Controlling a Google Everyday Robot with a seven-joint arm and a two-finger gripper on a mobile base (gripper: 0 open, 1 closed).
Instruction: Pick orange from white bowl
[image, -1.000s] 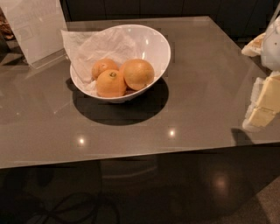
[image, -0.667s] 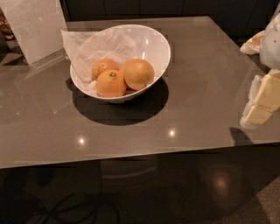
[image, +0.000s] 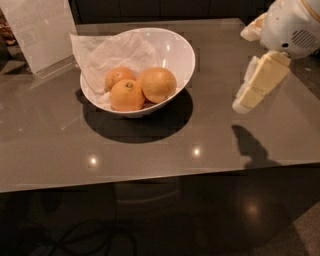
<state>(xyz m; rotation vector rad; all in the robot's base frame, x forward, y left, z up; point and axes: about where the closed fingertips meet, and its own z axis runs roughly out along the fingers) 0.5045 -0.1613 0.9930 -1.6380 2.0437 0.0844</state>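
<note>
Orange (image: 157, 84) sits on the right side of the bowl (image: 186, 52), closest of 3 to the gripper (image: 245, 102). It lies left of the gripper, well apart. It's round, so no axis to align to. Gripper hangs above the surface (image: 210, 135), open. Count: 1 bowl, 1 gripper.

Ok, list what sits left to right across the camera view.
Clear sign stand → white bowl, the orange inside it → end effector, hovering above the right part of the table.
</note>
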